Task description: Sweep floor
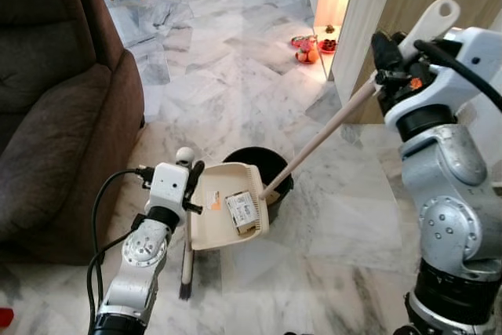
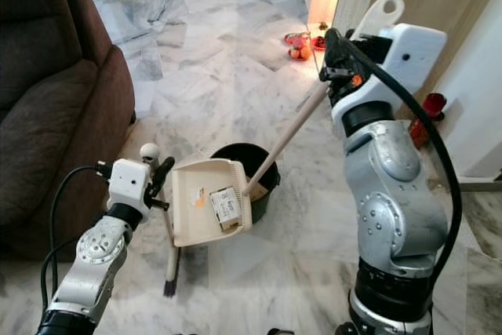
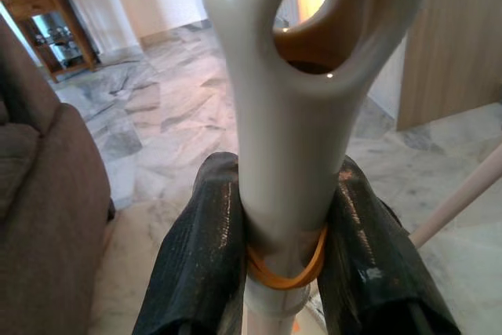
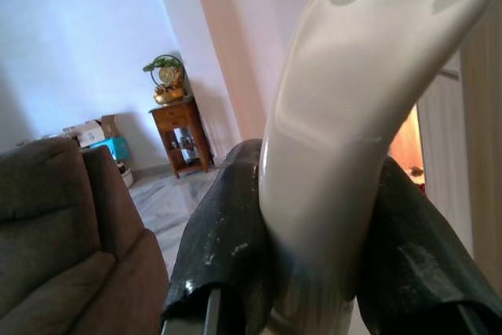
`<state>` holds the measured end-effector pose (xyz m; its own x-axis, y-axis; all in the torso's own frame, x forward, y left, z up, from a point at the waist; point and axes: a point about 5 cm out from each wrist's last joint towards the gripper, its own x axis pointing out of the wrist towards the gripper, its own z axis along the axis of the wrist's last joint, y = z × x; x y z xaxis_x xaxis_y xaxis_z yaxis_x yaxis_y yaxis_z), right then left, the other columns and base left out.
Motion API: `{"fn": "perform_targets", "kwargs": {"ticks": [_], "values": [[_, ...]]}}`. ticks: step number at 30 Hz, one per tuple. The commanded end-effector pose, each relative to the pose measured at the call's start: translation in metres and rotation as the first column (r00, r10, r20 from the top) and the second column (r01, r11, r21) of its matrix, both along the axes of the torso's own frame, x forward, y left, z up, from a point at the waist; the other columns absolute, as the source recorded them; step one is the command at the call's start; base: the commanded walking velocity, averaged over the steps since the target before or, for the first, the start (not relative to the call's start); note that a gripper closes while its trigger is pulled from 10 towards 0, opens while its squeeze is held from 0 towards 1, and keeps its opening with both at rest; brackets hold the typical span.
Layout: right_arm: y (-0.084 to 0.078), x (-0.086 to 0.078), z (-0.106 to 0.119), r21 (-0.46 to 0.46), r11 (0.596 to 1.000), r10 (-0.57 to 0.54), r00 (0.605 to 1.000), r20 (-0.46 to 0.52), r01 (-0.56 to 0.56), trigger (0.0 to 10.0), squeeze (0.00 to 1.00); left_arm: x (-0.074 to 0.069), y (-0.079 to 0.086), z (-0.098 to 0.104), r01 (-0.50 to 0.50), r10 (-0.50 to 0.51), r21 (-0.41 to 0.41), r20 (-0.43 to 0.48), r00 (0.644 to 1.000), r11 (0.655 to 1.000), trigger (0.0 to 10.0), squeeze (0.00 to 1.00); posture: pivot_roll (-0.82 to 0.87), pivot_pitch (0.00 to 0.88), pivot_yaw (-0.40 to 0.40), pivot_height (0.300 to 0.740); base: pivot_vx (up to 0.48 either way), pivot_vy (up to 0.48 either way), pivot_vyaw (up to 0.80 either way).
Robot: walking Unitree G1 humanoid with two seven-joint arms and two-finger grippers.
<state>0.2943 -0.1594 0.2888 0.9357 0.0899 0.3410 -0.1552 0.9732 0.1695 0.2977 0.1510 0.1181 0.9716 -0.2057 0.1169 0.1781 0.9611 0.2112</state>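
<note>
— Both grippers clamped handles: right gripper on the dustpan, tilted over the black bin; left gripper on the broom.
— Emptying step, then; tipping further seemed next.

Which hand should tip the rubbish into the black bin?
Right. The right hand grips the dustpan's long handle, and the pan, carrying a packet, sits tilted at the black bin. The left hand is busy holding the broom.
</note>
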Motion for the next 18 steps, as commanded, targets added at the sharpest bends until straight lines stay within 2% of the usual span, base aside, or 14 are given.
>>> {"fn": "perform_targets", "kwargs": {"ticks": [1, 18], "values": [[0.0073, -0.0039, 0.0139, 0.03, 0.999, 0.033, 0.996, 0.086, -0.035, 10.0, 0.0, -0.0003, -0.0011, 0.0136, 0.008, -0.008, -0.007, 0.078, 0.997, 1.0, 10.0, 0.0, 0.04, 0.136, 0.05, 0.74, 0.337, 0.0, 0.0], [0.012, -0.0038, 0.017, 0.031, 0.999, 0.04, 0.992, 0.117, -0.044, 10.0, 0.0, 0.0, -0.002, 0.0158, 0.007, -0.006, -0.011, 0.093, 0.996, 1.0, 10.0, 0.0, 0.04, 0.12, 0.046, 0.74, 0.353, 0.0, 0.0]]}}
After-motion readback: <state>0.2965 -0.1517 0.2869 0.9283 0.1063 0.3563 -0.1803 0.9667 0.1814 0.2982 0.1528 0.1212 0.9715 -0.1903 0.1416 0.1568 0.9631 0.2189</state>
